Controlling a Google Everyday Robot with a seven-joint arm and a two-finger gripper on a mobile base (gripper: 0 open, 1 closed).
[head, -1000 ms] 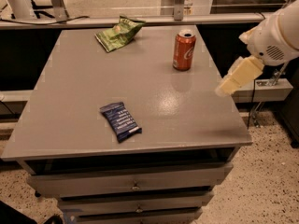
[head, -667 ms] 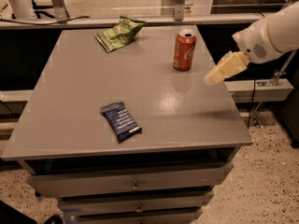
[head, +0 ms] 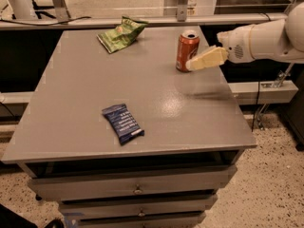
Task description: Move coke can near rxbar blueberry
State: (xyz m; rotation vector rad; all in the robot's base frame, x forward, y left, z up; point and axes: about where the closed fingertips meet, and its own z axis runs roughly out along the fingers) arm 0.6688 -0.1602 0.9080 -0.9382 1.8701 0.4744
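The coke can (head: 186, 50) stands upright near the back right of the grey table (head: 85, 99). The rxbar blueberry (head: 123, 123), a flat dark blue wrapper, lies near the table's front, left of centre. My gripper (head: 194, 65) reaches in from the right on a white arm (head: 266, 39). Its cream-coloured fingertips sit right beside the can's lower right side, close to touching it. The can is far from the bar.
A crumpled green snack bag (head: 120, 34) lies at the back of the table, left of the can. Drawers (head: 137, 189) run below the table front. A rail (head: 142, 20) and dark gap lie behind the table. Speckled floor is on the right.
My gripper has moved left and down from beyond the table's right edge to right beside the can. The can, bar and bag have not moved.
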